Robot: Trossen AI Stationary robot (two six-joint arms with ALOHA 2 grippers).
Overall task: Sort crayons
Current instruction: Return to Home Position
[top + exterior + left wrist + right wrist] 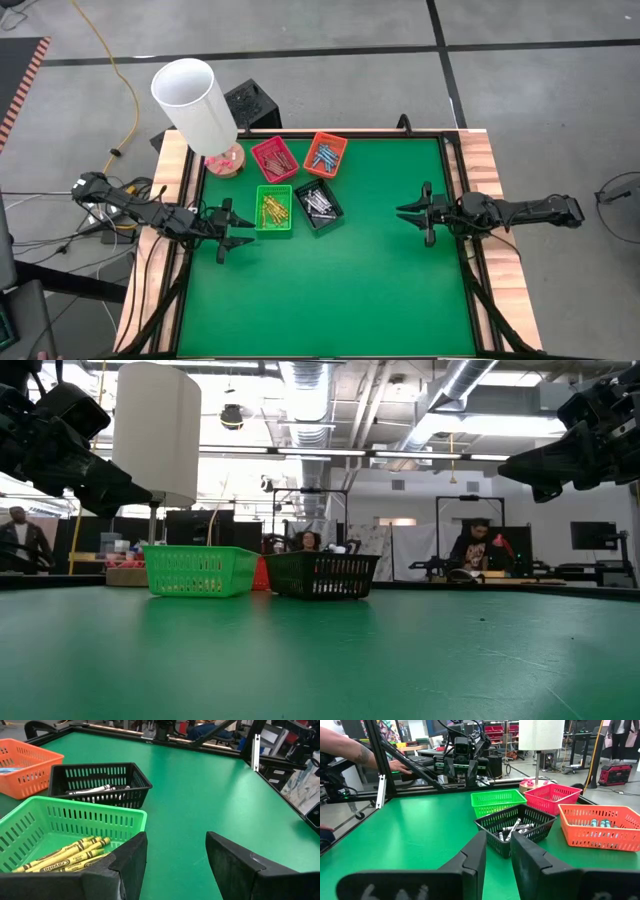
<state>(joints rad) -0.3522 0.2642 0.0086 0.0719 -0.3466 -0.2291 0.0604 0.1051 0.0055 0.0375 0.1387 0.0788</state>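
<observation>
Four small trays stand on the green table toward its far left: red, orange, green and black. Yellow crayons lie in the green tray, grey-white crayons in the black one and blue crayons in the orange one. My left gripper hovers open at the table's left edge, just beside the green tray, with nothing between its fingers. My right gripper hovers at the right edge, pointing level toward the trays. Its fingers stand a narrow gap apart and hold nothing.
A lamp with a tall white shade stands on a round base at the far left corner, next to the red tray. The table's middle, near and right parts are bare green mat. People sit in the room behind the table.
</observation>
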